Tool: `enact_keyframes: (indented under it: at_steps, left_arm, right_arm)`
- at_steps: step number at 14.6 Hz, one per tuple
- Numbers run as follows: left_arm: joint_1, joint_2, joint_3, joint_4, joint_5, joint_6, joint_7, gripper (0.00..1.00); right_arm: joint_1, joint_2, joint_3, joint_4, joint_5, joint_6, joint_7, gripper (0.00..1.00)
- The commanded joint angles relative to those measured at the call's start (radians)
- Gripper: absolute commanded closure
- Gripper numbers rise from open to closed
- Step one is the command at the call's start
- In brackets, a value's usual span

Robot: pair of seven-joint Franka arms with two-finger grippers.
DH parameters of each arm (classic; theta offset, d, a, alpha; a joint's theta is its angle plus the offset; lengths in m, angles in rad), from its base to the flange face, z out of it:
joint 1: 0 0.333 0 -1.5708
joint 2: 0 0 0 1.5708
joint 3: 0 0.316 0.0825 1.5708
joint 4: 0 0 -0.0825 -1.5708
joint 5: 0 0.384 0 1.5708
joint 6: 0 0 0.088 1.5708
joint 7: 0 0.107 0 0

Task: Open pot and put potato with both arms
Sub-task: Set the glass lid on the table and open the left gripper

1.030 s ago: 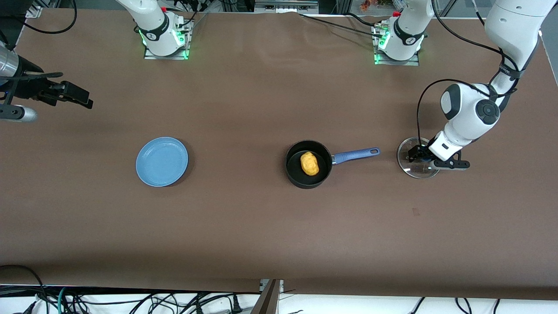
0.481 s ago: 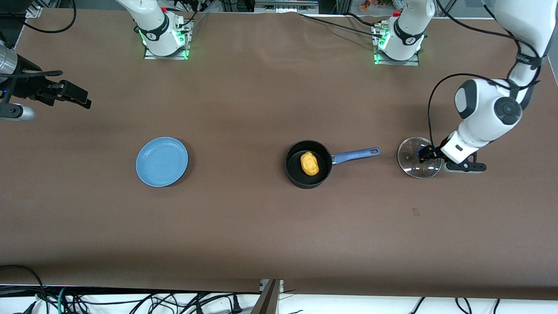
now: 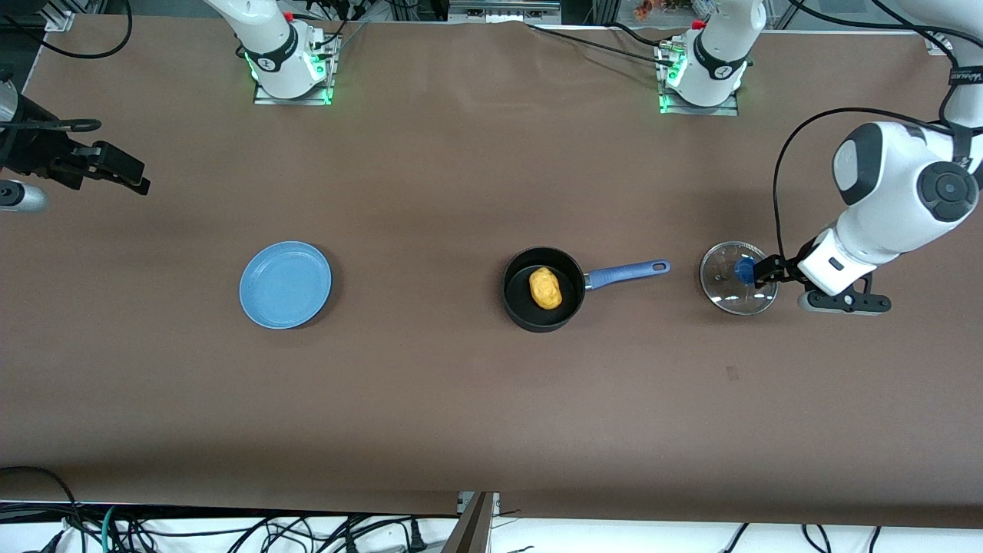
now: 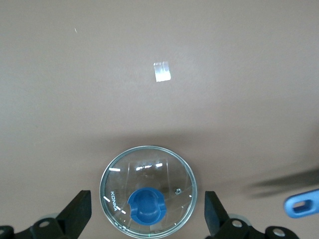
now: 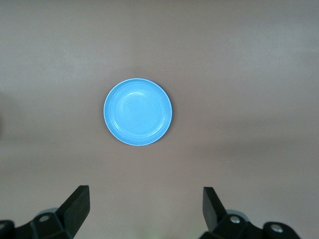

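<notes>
The left hand (image 3: 768,270) is being held wide open and empty well above the glass lid (image 3: 736,278), its spread fingers (image 4: 79,211) standing apart on either side of the rim in the left wrist view, with nothing gripped between them. Compared with a second ago, when it sat directly over the blue knob (image 3: 743,270), this hand is being drawn up and away toward the left arm's end of the surface (image 3: 461,399), so that the knob is now being left uncovered. The lid is being left flat on the surface, near the tip of the pot's blue handle (image 3: 626,273) but apart from it. The pot (image 3: 522,307) is standing uncovered near the middle, and the potato (image 3: 545,288) is lying inside it. Toward the right arm's end, the right hand (image 3: 123,173) is being held high, equally wide open and empty, and is being pulled slightly farther off than before; the blue plate (image 3: 286,285) is being seen bare below it. From this, the task is being judged as still unfinished, with the pot uncovered and only the left arm clearly retreating.
</notes>
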Motion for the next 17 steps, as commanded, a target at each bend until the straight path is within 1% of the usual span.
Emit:
enact_keyframes:
  at_steps: [1, 4, 6, 10, 12, 15, 17]
  left_arm:
    - [0.0, 0.002, -0.024, 0.107, 0.008, -0.115, -0.017, 0.0]
    - [0.0, 0.002, -0.07, 0.19, 0.007, -0.208, -0.094, 0.0]
    - [-0.004, 0.009, -0.104, 0.263, 0.007, -0.285, -0.159, 0.0]
    - [-0.09, 0.027, -0.109, 0.392, 0.02, -0.408, -0.286, 0.0]
    - [-0.128, 0.041, -0.107, 0.469, 0.025, -0.49, -0.313, 0.0]
    - [-0.197, 0.119, -0.104, 0.64, 0.095, -0.658, -0.328, 0.0]
    - [-0.24, 0.179, -0.101, 0.743, 0.122, -0.731, -0.384, 0.0]
  right_arm:
    - [-0.016, 0.017, 0.018, 0.03, -0.005, -0.004, -0.009, 0.0]
    - [-0.013, 0.017, 0.018, 0.03, -0.005, -0.007, -0.015, 0.0]
    - [-0.011, 0.017, 0.02, 0.027, -0.005, -0.015, -0.017, 0.0]
    - [-0.011, 0.017, 0.021, 0.026, -0.005, -0.016, -0.018, 0.0]
    - [-0.011, 0.017, 0.021, 0.026, -0.005, -0.016, -0.018, 0.0]
    - [-0.011, 0.017, 0.023, 0.024, -0.005, -0.018, -0.018, 0.0]
    - [-0.011, 0.015, 0.023, 0.022, -0.005, -0.018, -0.018, 0.0]
